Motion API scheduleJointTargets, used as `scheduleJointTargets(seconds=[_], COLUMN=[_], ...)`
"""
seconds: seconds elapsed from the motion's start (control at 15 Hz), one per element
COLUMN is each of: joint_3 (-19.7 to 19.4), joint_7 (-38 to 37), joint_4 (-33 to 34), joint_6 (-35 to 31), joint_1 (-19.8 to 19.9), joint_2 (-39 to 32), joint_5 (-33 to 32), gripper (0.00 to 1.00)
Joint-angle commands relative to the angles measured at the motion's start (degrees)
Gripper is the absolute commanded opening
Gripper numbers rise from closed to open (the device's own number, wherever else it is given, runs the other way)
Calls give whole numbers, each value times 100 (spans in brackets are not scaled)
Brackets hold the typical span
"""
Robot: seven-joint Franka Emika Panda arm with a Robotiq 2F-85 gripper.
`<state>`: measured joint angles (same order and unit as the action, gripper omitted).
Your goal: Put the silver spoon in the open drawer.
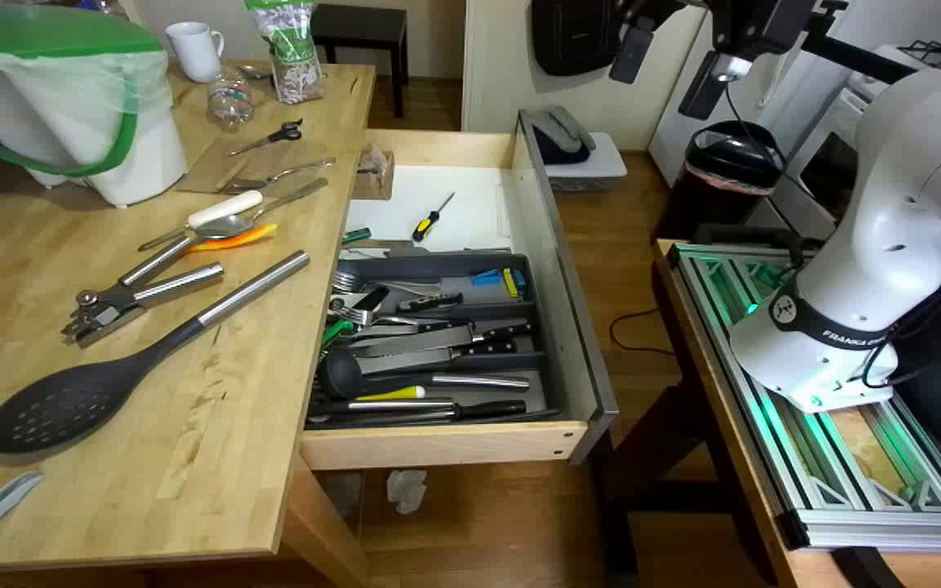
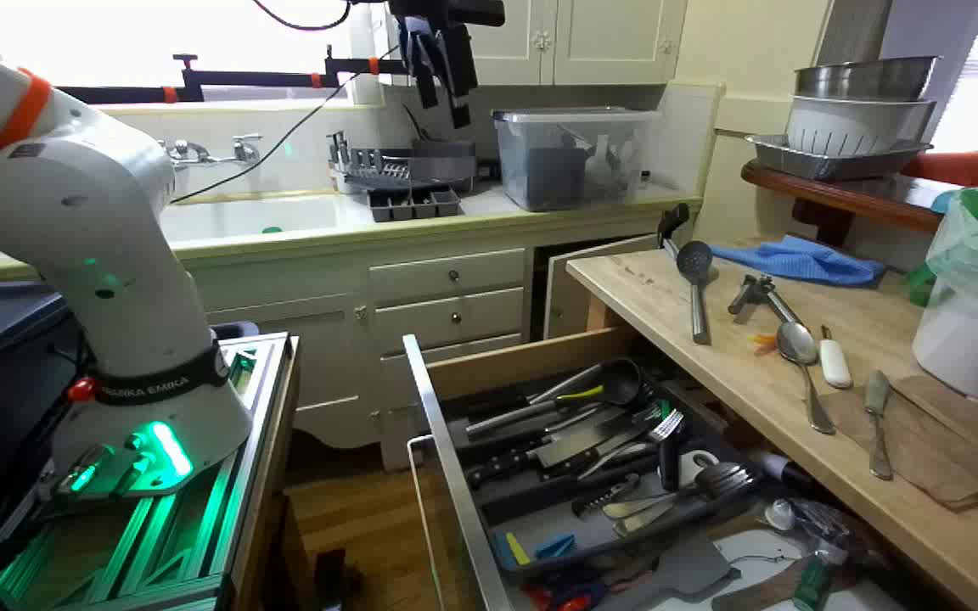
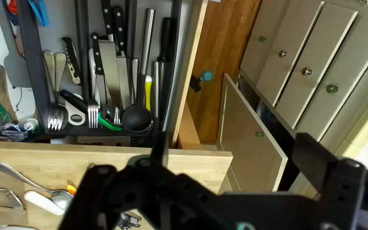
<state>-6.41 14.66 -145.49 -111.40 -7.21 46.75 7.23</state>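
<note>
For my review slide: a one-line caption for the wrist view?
Claw open and empty; silver spoon on the wooden tabletop, open drawer of utensils past its edge.

I can read "FRANKA EMIKA" beside a round emblem (image 1: 784, 309) on the black band (image 2: 158, 388) around the arm (image 1: 875, 253), below the tool (image 1: 657, 91).

We've got wood table (image 1: 201, 457): slotted spoon (image 1: 107, 380), can opener (image 1: 115, 300), silver spoon (image 1: 234, 225) just beside white-handled tool (image 1: 227, 208), orange item (image 1: 246, 237), brown paper (image 2: 952, 433). We also see mug (image 1: 194, 53), bottle (image 1: 229, 100), bag (image 1: 294, 61), bucket (image 1: 153, 159), blue cloth (image 2: 812, 260) on it.
</note>
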Motion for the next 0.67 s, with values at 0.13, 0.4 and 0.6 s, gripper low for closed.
scheduleJointTargets(seconds=[0.13, 0.4, 0.6], joint_3=[47, 47, -196], joint_7=[36, 36, 575], joint_4=[11, 11, -74], joint_6=[14, 14, -404], joint_1=[62, 62, 169], joint_2=[-9, -9, 55], joint_5=[42, 42, -269], gripper=[100, 100, 100])
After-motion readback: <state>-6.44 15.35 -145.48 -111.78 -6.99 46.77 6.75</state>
